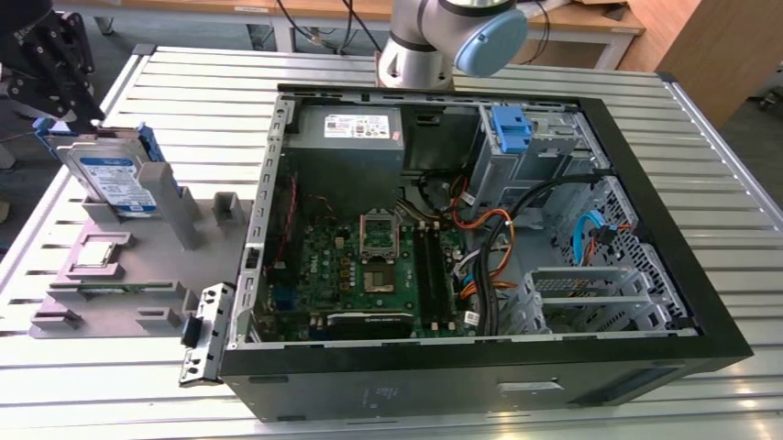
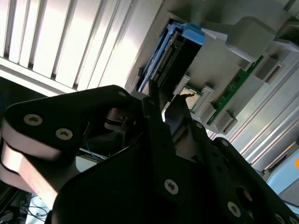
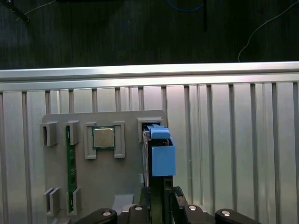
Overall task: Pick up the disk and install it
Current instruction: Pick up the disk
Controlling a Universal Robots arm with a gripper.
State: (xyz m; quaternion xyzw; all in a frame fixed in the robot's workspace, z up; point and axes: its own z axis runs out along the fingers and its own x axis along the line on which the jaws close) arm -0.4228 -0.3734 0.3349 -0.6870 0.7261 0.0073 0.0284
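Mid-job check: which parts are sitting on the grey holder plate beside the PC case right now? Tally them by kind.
On the grey holder plate:
disk, in its blue carrier: 1
processor chip: 1
green memory stick: 1
Total: 3

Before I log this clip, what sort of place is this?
Probably a robotics lab or workshop bench for PC assembly: an open computer case sits on a slatted metal table, beside a grey fixture holding the disk.
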